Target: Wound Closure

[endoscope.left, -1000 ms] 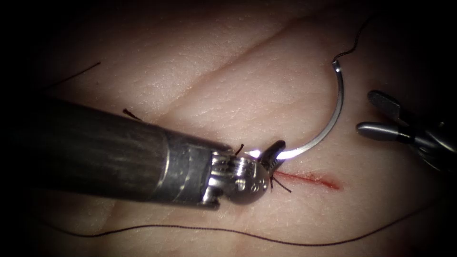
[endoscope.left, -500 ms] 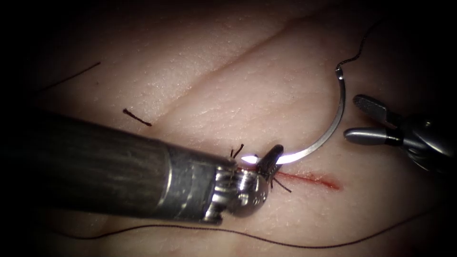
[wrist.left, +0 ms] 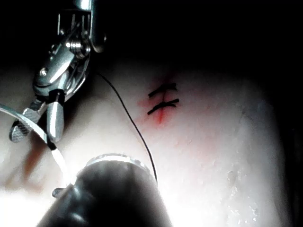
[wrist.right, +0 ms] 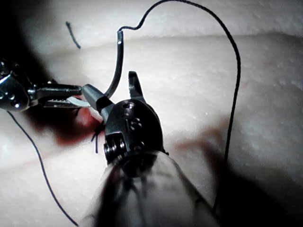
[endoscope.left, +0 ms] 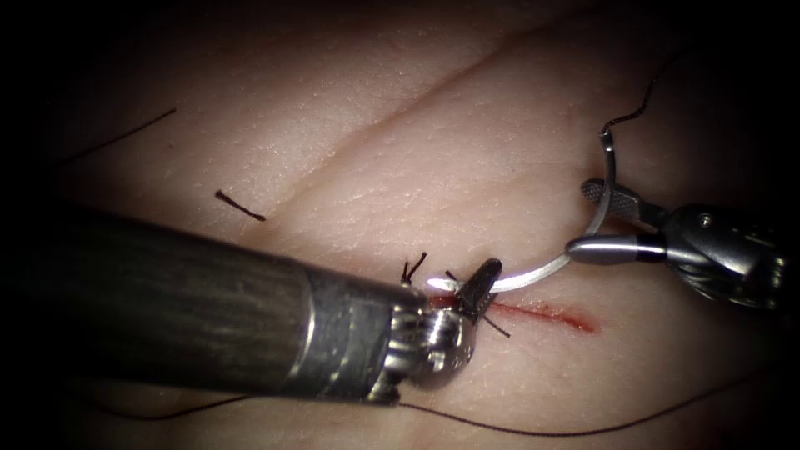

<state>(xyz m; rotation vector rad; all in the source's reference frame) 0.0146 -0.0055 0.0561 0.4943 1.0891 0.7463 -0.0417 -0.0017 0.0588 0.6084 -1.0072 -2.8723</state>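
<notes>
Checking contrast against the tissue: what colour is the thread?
Dark, near black, seen best in the endoscope view: the thread trails across the pale tissue.

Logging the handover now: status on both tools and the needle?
Left tool shut on needle near its tip, above the cut. Right tool open, jaws straddling the needle's mid-curve. Needle out of the tissue; thread trails from its tail.

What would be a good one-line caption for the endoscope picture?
Left tool grips the curved needle near its tip above the cut, while the right tool's open jaws straddle its middle.
</notes>
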